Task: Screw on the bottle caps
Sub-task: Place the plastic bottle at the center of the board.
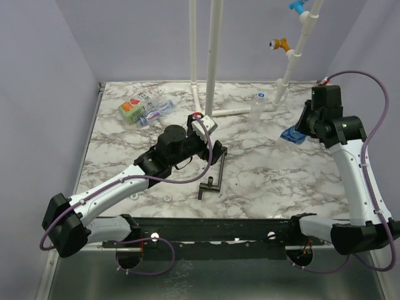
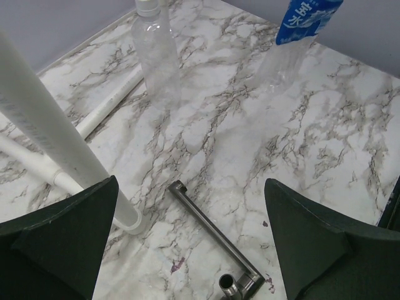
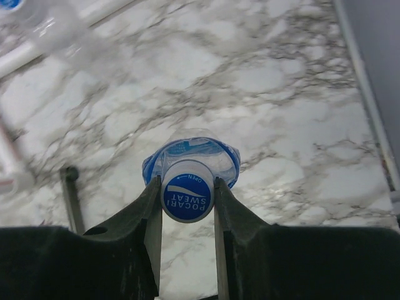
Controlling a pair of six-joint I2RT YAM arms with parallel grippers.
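Observation:
My right gripper (image 3: pixel 187 187) is shut on a blue bottle cap (image 3: pixel 187 190) printed POCARI SWEAT. The cap sits on top of a tilted clear bottle with a blue label (image 3: pixel 194 150), which is held in the air over the right of the table (image 1: pixel 291 135). A second clear bottle (image 2: pixel 156 56) stands upright with a white cap on it, near the back (image 1: pixel 258 105). My left gripper (image 2: pixel 194 250) is open and holds nothing; it hovers over the table's middle (image 1: pixel 217 150). Two more bottles (image 1: pixel 142 109) lie at the back left. Small white caps (image 1: pixel 169 195) lie near the front edge.
A black L-shaped metal pipe piece lies on the marble table (image 1: pixel 275 181) below my left fingers. Tall white pipes (image 1: pixel 212 56) rise at the back, and one pipe (image 2: pixel 50 137) passes close to my left finger. More piping stands at the back right (image 1: pixel 294 56).

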